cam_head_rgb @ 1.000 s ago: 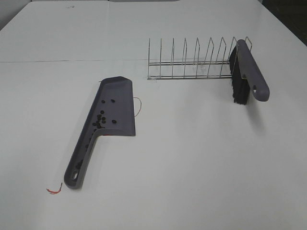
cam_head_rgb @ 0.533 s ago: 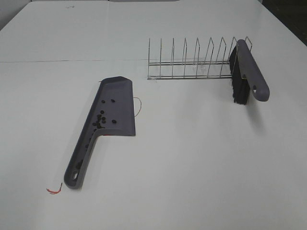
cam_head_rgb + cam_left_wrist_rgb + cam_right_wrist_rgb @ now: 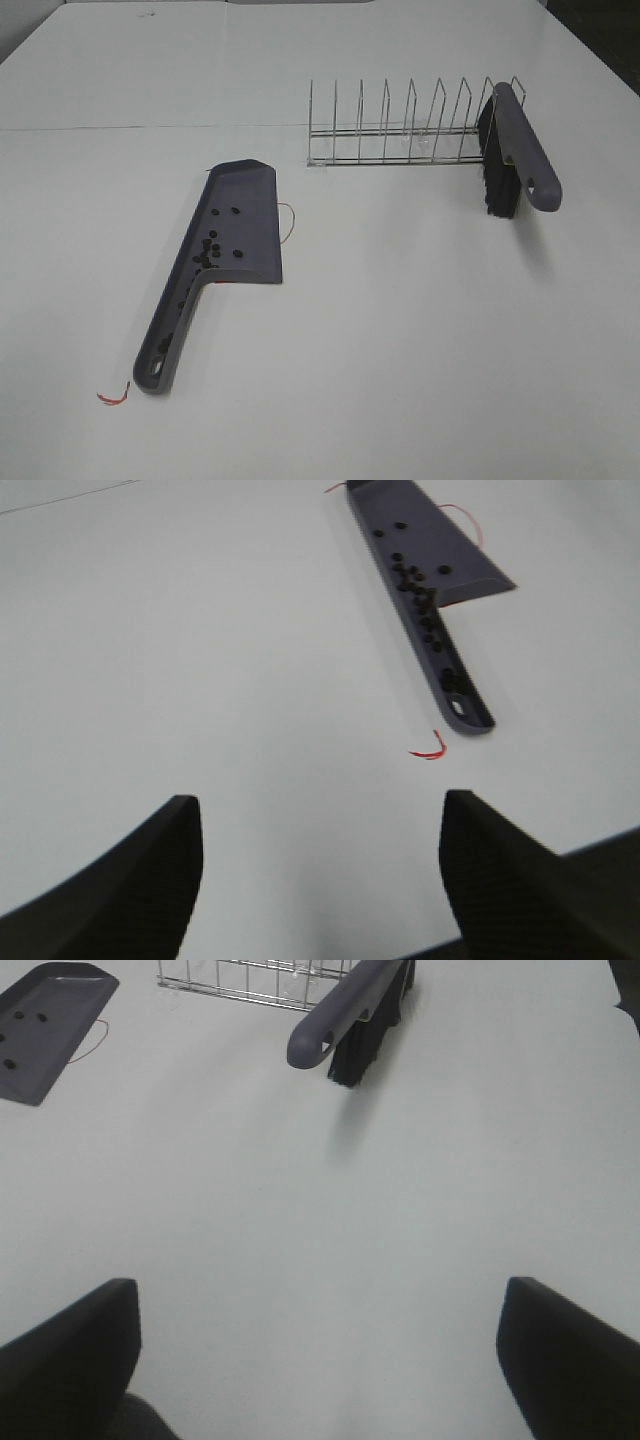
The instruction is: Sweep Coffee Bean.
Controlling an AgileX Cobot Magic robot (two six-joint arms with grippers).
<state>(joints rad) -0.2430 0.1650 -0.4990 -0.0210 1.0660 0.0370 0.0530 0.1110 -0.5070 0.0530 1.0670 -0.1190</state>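
Note:
A grey dustpan (image 3: 235,225) lies on the white table left of centre, its long handle pointing toward the front. Several dark coffee beans (image 3: 209,252) rest inside the pan and along its handle channel, seen too as coffee beans (image 3: 418,585) in the left wrist view. A grey brush (image 3: 515,155) with black bristles leans in the right end of the wire rack (image 3: 400,130). My left gripper (image 3: 320,880) is open over bare table, well back from the dustpan (image 3: 430,550). My right gripper (image 3: 320,1360) is open and empty, short of the brush (image 3: 350,1015). Neither gripper appears in the high view.
A short red string piece (image 3: 113,397) lies beside the dustpan handle's end, and a thin red loop (image 3: 289,220) curls by the pan's right edge. A seam (image 3: 150,127) crosses the table behind the dustpan.

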